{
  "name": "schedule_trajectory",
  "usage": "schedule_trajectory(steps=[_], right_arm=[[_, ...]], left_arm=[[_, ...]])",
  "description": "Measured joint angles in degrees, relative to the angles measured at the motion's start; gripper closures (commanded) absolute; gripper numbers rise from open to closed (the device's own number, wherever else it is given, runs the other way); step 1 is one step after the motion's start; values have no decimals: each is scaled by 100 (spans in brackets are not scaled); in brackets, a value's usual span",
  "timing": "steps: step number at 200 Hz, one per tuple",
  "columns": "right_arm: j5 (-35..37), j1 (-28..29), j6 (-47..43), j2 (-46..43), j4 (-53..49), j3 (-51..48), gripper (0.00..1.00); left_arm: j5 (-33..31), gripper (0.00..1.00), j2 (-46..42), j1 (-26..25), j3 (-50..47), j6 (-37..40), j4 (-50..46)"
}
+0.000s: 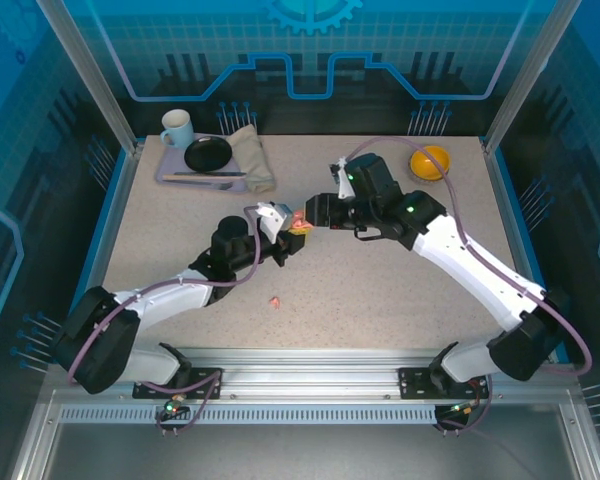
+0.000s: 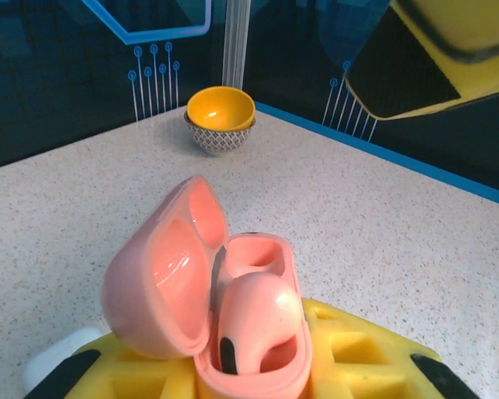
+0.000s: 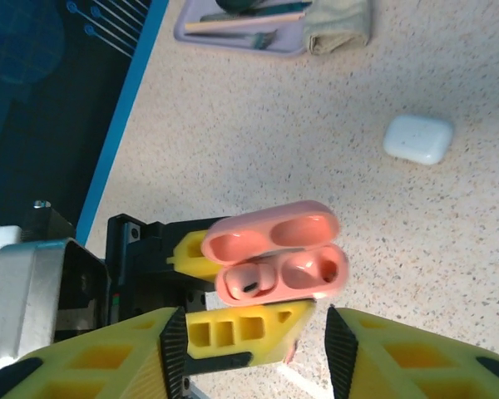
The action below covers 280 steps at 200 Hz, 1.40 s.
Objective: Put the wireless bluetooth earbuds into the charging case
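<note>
My left gripper is shut on the open salmon-pink charging case, holding it above the table with the lid swung to the left. One pink earbud sits in the near slot, and the far slot is empty. My right gripper hovers just over the case, open and with nothing between its fingers. A second pink earbud lies loose on the table in front of the arms. The white earbuds are out of view.
A shut white case lies on the table just beyond the pink one. A yellow bowl stands at the back right. At the back left a purple tray holds a mug, a black plate, cutlery and a cloth.
</note>
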Motion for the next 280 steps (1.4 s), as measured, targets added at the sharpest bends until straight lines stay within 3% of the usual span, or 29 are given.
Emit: schedule_trajectory(steps=[69,116,153,188,234,280], right_arm=[[538,17,289,-756,129,-1558,44],[1093,1040,343,-9,127,-2017,37],[1447,1856,90,1362,-42,-1464,36],[1646,2284,-90,2470,-223,-570,37],[1733,2487,-195,3436,-452,385,43],[1727,2492,-216,3910,-586,590,46]], left_arm=[[-413,100,-643,297,-164,66,125],[-551,100,-1165,938,-295,-70,127],[-619,100,-1622,1182,-339,-138,120],[-693,100,-1845,1329,-376,-216,120],[-750,100,-1930,1508,-376,-223,118],[-750,100,-1952,1580,-376,-236,120]])
